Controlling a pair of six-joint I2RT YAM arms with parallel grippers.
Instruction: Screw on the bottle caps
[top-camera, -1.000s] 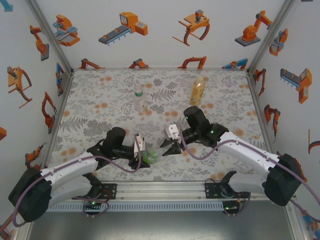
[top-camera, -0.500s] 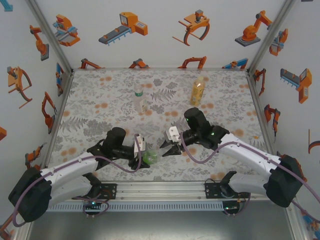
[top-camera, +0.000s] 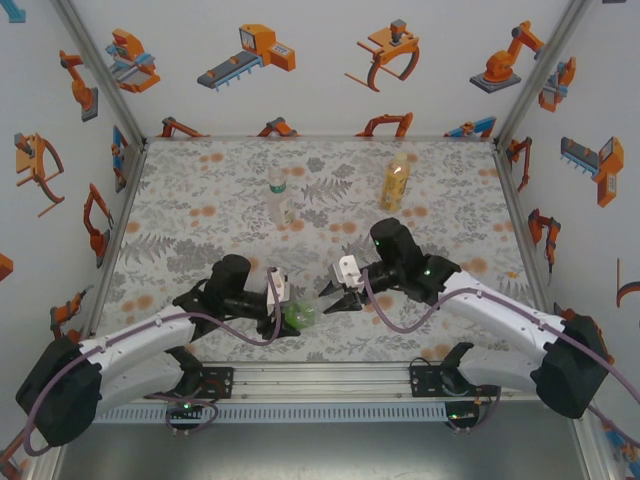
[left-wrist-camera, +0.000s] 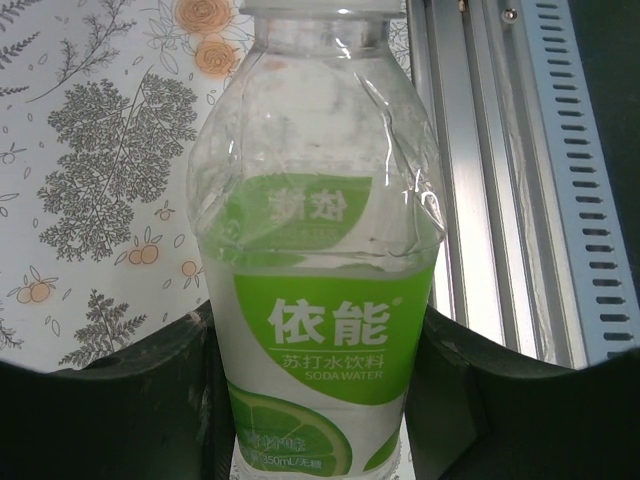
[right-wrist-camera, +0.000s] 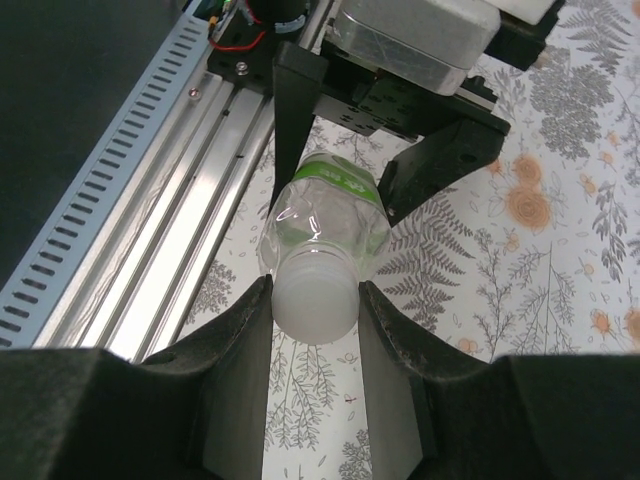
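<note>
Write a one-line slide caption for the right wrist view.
Right gripper grips the white cap on a green-labelled bottle held sideways by the left gripper.

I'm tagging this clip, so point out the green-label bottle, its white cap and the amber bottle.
green-label bottle (left-wrist-camera: 320, 330), left wrist view, on the green printed label.
white cap (right-wrist-camera: 315, 300), right wrist view, on the middle of the cap.
amber bottle (top-camera: 396, 183), top external view, on its body.

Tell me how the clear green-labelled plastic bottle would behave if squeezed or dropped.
The clear green-labelled plastic bottle looks empty, probably light. Its creased wall suggests it would buckle if squeezed hard. Held sideways, round from body to white screw cap, it would likely roll if released.
</note>
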